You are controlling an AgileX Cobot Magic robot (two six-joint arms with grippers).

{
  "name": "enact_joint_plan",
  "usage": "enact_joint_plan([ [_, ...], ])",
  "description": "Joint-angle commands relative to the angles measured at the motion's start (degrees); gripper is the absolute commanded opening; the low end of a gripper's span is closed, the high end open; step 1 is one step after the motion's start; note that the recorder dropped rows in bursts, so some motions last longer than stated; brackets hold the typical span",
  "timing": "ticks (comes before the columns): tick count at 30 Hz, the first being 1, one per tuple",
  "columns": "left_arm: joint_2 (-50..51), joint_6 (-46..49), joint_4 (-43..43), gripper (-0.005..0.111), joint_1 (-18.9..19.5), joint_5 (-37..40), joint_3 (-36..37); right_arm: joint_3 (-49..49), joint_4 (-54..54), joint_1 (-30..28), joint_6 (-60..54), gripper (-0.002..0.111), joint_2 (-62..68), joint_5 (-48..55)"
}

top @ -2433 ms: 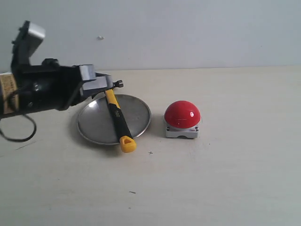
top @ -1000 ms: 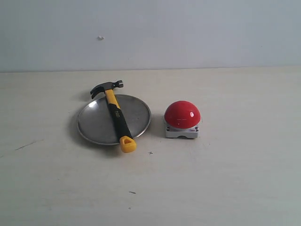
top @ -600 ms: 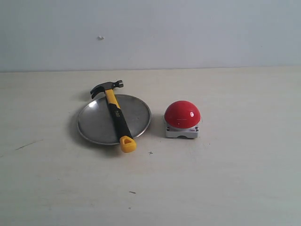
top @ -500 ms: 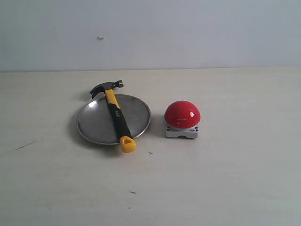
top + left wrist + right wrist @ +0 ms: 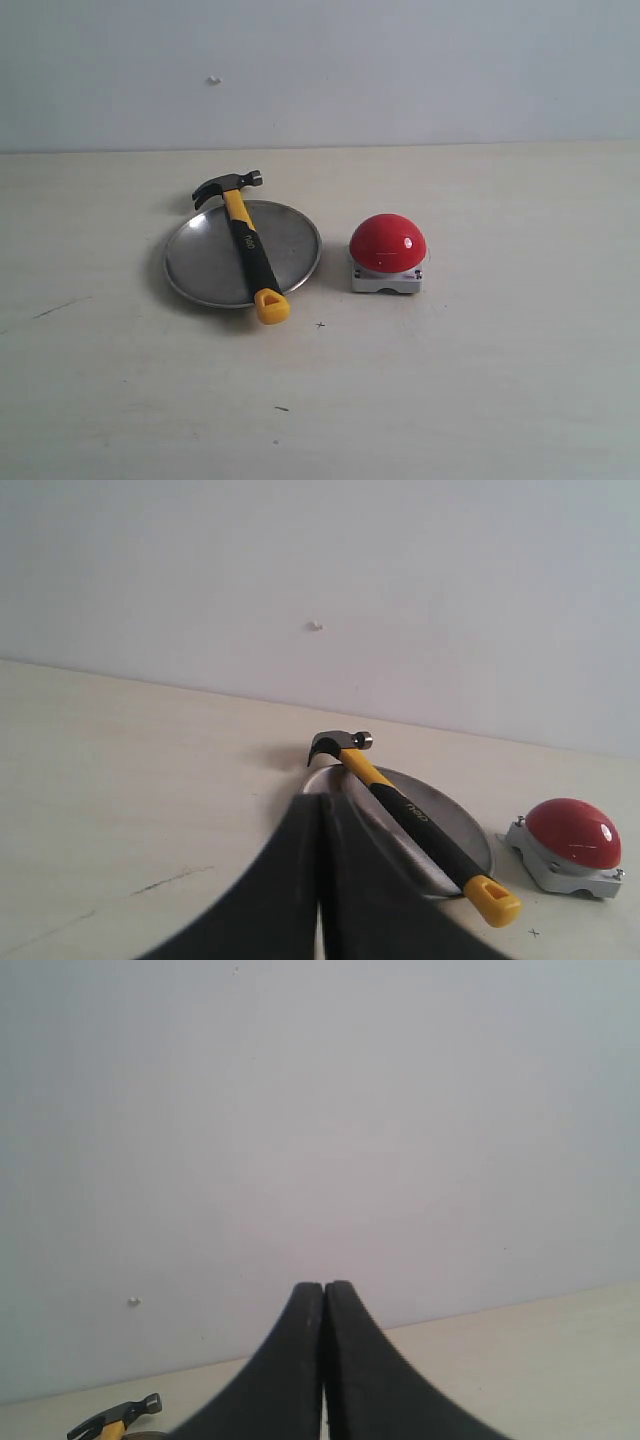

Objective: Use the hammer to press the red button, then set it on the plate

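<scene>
The hammer [image 5: 245,243] lies across the silver plate [image 5: 200,262], its dark head [image 5: 226,185] past the far rim and its yellow end [image 5: 270,305] over the near rim. The red button [image 5: 388,243] on its grey base stands just right of the plate. No arm shows in the exterior view. In the left wrist view my left gripper [image 5: 321,802] is shut and empty, drawn back from the plate [image 5: 455,830], the hammer [image 5: 405,808] and the red button [image 5: 572,831]. My right gripper [image 5: 324,1288] is shut and empty, facing the wall, with the hammer head [image 5: 115,1417] low in its view.
A pale wooden tabletop [image 5: 480,380] stretches around the objects, backed by a plain white wall [image 5: 400,70]. A thin dark scratch [image 5: 60,306] marks the table left of the plate.
The left arm, which stood over the hammer head 2.4 s ago, has withdrawn out of the exterior view. Hammer, plate and button have not moved over the last second.
</scene>
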Motion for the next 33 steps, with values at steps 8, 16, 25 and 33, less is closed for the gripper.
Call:
enact_joint_plan([
  [8, -0.4, 0.1, 0.1, 0.0, 0.2, -0.1, 0.2, 0.3, -0.2, -0.3, -0.4, 0.0, -0.3, -0.4],
  [16, -0.4, 0.1, 0.1, 0.0, 0.2, -1.2, 0.2, 0.3, -0.2, -0.3, -0.4, 0.0, -0.3, -0.4],
  [25, -0.4, 0.1, 0.1, 0.0, 0.2, -1.2, 0.2, 0.3, -0.2, -0.3, -0.4, 0.0, -0.3, -0.4],
  [33, -0.4, 0.1, 0.3, 0.0, 0.2, -1.2, 0.2, 0.3, -0.2, -0.3, -0.4, 0.0, -0.3, -0.4],
])
